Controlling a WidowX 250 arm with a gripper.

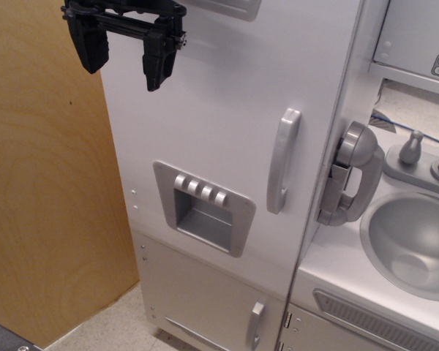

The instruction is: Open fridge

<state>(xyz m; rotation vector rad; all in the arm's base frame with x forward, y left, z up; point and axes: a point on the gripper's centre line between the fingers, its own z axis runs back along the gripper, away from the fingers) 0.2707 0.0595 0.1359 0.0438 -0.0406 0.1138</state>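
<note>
Nearest the viewer, at the bottom of the view, the smaller lower door point(205, 292) is shut, its small silver handle point(256, 324) standing vertical close to the front-left corner of the counter point(336, 267). A grey vent grille point(384, 322) runs along the counter's front face. Above the lower door rises the fridge point(227, 124), a tall white cabinet that stands against the left edge of the counter; its large door lies flush with the cabinet, closed. The door carries a grey dispenser recess point(205, 208) with four buttons, and to the right of this a vertical silver handle point(283, 161). A grey toy phone handset point(351, 175) hangs on the fridge's side wall over the counter's left edge. A round grey sink point(417, 245) is sunk into the counter, with the tap fittings point(424, 157) along the counter's back edge. A wooden panel point(44, 183) stands left of the fridge. The black gripper point(124, 62) hangs at the top left, in front of the fridge's upper left edge, fingers pointing down, spread wide and holding nothing, well apart from the door handle.
</note>
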